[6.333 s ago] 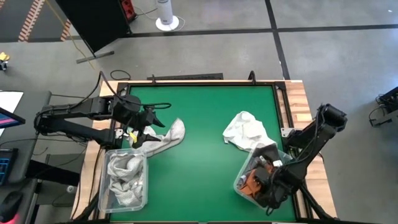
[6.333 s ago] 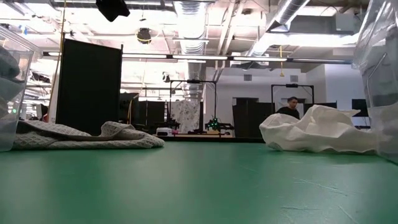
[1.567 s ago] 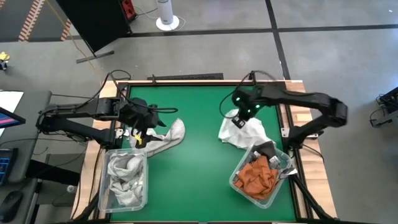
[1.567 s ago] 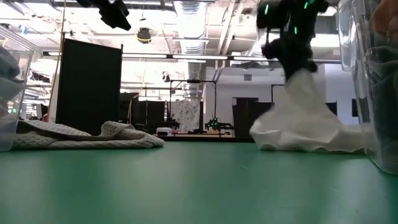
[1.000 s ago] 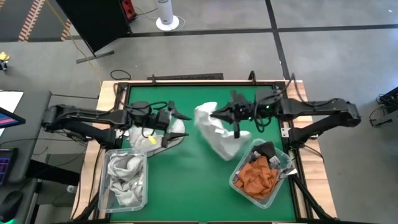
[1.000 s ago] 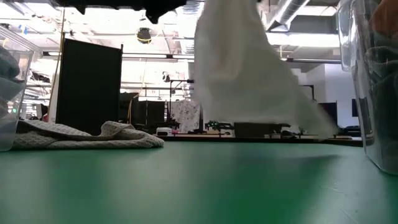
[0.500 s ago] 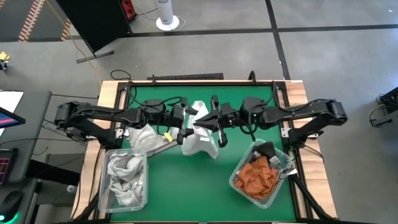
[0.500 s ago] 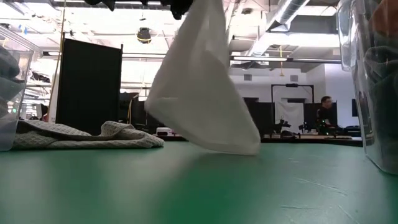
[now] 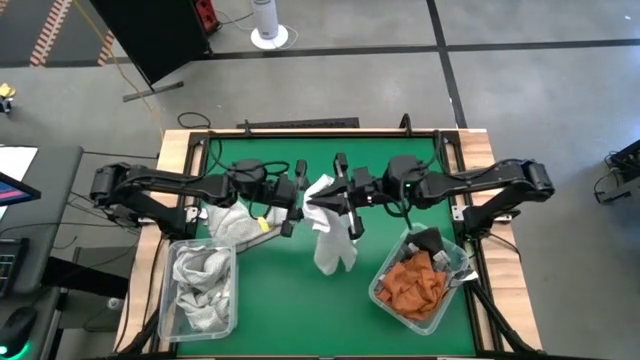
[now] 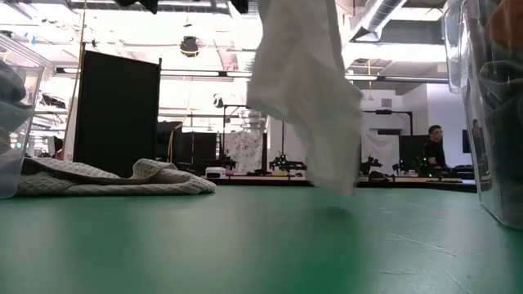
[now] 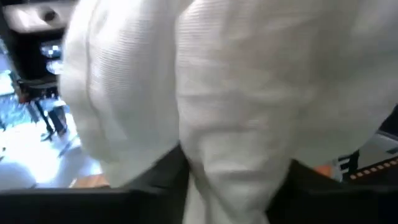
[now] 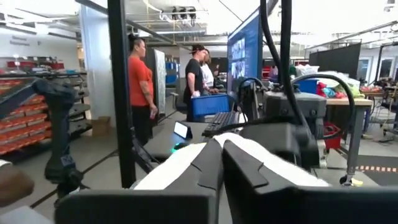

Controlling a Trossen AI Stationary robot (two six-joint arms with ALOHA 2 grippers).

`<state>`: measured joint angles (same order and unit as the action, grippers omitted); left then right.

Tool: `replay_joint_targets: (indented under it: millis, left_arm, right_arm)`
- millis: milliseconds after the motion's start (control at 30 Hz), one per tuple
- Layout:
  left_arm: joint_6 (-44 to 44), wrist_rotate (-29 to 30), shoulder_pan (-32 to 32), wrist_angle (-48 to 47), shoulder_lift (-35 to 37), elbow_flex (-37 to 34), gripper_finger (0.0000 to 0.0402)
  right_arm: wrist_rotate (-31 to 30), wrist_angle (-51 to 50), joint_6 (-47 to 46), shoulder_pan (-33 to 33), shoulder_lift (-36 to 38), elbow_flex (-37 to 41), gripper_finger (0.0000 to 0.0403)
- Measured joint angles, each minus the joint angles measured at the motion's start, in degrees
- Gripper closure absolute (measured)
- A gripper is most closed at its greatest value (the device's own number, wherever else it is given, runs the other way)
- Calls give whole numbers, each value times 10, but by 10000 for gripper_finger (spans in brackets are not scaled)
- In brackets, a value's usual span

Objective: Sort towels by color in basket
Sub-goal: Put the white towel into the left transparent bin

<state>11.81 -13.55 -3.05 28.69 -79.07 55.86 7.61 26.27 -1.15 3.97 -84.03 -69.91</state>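
Above the green bench (image 9: 300, 290), the left gripper (image 9: 297, 205) and right gripper (image 9: 335, 195) meet on a hanging white towel (image 9: 330, 240) at mid-bench.

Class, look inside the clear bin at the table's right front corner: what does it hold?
The bin holds crumpled rust-orange towels, with something dark at its upper end. Anything beneath the orange cloth is covered and cannot be seen.

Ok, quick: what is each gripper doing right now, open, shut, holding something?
Left gripper: at the white towel in mid-air over the table; grip cannot be told.
Right gripper: fingers pinched on the same towel's top, holding it up.
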Motion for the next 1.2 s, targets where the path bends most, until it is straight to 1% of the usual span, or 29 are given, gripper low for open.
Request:
replay_joint_targets:
  millis: [100,133,167,300,367,467,533,600,700,800,867,967,1067,1200]
  left_arm:
    - [0,-16,0,-10,19,0,345]
    - [0,-19,0,-15,26,0,373]
    - [-1,-23,-1,-22,33,0,385]
    - [-1,-27,-2,-68,78,0,397]
    - [4,-42,-2,-94,108,0,398]
    - [9,-102,-2,-137,161,0,399]
    - [-20,-159,-2,-178,191,13,399]
    - [-68,-216,-2,-238,215,43,399]
    - [-122,-270,-2,-361,238,108,399]
    - [-148,-287,-2,-521,245,184,400]
    - [-160,-291,-2,-628,243,235,400]
    - [-193,-293,0,-757,238,306,399]
    - [-249,-294,0,-851,234,359,399]
    - [-319,-293,0,-970,233,399,399]
  right_arm:
    - [0,-44,3,2,23,-1,345]
    - [0,-65,3,2,30,-1,338]
    - [0,-90,3,2,37,-1,330]
    - [-4,-182,1,9,67,-1,282]
    - [-24,-224,-4,17,84,-1,255]
    - [-61,-285,-21,33,95,-1,217]
    - [-79,-326,-38,43,95,-1,198]
    - [-103,-364,-64,50,94,0,185]
    - [-160,-415,-95,55,90,-1,179]
    - [-198,-440,-113,55,77,0,180]
    - [-200,-445,-113,54,72,2,183]
    - [-200,-435,-111,50,63,4,187]
    - [-201,-441,-111,48,50,6,192]
    - [-202,-440,-111,42,43,6,198]
